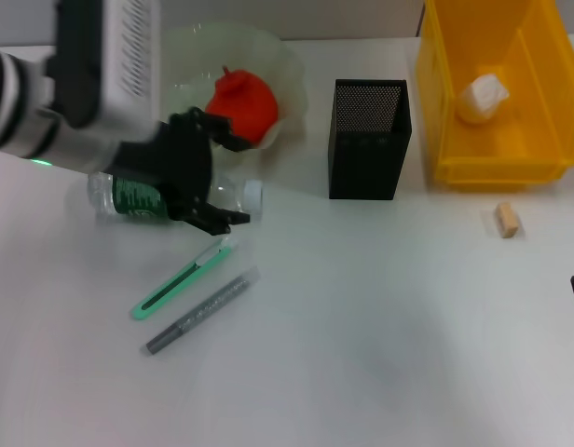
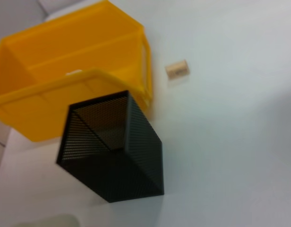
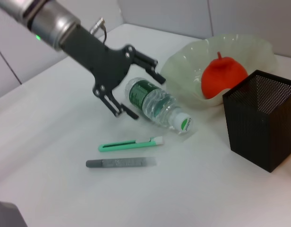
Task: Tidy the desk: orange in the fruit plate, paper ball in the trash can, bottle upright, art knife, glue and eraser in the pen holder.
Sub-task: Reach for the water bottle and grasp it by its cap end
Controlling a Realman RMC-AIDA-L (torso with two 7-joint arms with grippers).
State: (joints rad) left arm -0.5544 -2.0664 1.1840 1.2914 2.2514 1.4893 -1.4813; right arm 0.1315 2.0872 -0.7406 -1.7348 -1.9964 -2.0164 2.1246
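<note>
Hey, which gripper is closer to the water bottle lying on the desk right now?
Left. The left gripper hangs open right over the water bottle, fingers either side of it. The right gripper is almost out of the head view, off toward the robot's right.

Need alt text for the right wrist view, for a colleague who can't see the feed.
The left gripper hangs open around a bottle lying on its side on the white table. Beside the bottle lie a green art knife and a grey glue stick; beyond sit the orange in its fruit plate and the black pen holder.
</note>
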